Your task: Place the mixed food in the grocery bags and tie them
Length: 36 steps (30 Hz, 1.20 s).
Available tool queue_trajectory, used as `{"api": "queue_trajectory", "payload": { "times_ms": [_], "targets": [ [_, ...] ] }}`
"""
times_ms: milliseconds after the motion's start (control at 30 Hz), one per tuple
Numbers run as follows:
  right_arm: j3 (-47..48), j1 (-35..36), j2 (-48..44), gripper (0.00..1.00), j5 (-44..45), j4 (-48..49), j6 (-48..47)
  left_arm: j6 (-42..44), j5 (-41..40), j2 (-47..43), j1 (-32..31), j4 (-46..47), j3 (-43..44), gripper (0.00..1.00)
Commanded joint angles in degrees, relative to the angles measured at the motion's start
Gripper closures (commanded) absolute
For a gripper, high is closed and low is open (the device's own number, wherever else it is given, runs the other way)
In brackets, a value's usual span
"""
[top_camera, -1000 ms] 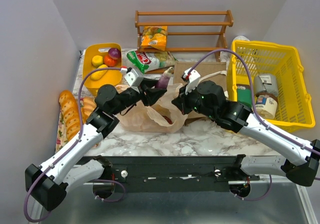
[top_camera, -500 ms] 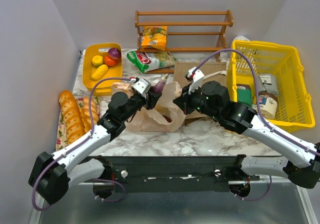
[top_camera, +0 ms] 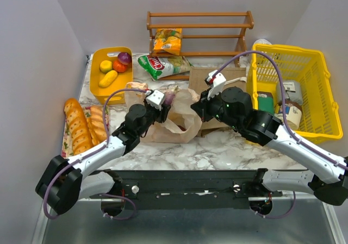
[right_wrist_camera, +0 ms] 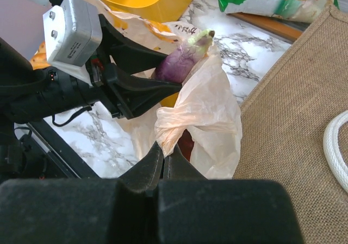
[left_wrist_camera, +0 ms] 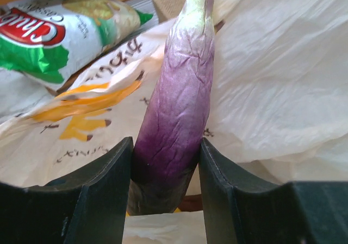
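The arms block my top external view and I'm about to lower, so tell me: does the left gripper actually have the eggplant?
Observer: Yes; the left wrist view shows the eggplant clamped upright in the left gripper, green stem up.
Operator: And the right gripper?
Observer: The right wrist view shows the right gripper shut on a fold of the peach plastic bag, holding its edge up.
Operator: Is the eggplant inside?
Observer: Its stem end shows above the raised film; the rest I cannot tell.
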Motion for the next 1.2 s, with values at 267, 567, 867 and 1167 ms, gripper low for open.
{"api": "queue_trajectory", "payload": {
  "times_ms": [267,567,867,1167],
  "targets": [
    [4.5,-0.5,2.5,0.99,4.6,-2.3,0.1,-2.0,2.8,-8.5,-0.6,-15.0,5.1,0.21],
    [7.6,-2.4,4.9,0.99,4.8,-2.8,0.0,-3.6,7.3,-19.4,-0.6,-34.9,16.0,0.03],
    [11.0,-6.0,7.4,0.99,-0.1,-2.9,-0.6,-4.2,-9.0,-20.9,2.8,-53.9,32.1,0.01],
    [13.5,-8.9,8.7,0.99,-5.4,-2.9,-1.8,-7.3,8.7,-16.6,19.6,-48.6,28.5,0.01]
  ]
}}
